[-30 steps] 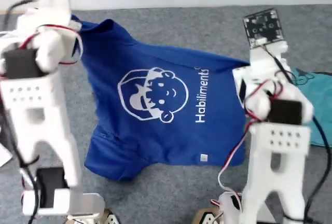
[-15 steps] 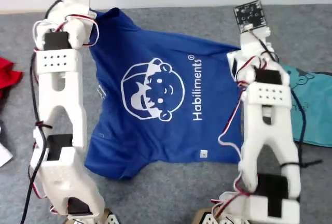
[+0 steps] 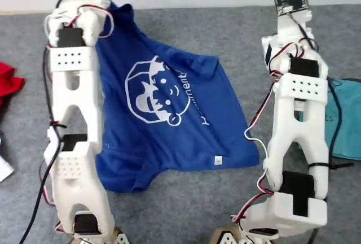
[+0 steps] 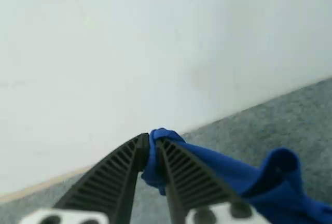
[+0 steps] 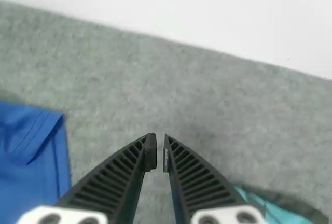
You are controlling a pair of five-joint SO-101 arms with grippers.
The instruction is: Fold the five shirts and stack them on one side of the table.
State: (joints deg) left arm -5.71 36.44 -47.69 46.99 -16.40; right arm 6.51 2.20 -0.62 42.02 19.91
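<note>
Pinching the blue shirt (image 4: 223, 168), left jaws clamp; right jaws nearly closed.

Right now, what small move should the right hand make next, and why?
Probably open the right hand and move it to the free far corner of the blue shirt: that hand is shut on nothing above the table, while the left hand pinches the other far end.

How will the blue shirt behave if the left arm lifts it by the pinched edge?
Probably floppy: the blue shirt bunches into a wad in the left gripper and lies wrinkled on the grey table cover. Lifted, it would likely hang from that one point, its far end dragging. It looks thin and light, so the pinch should hold.
</note>
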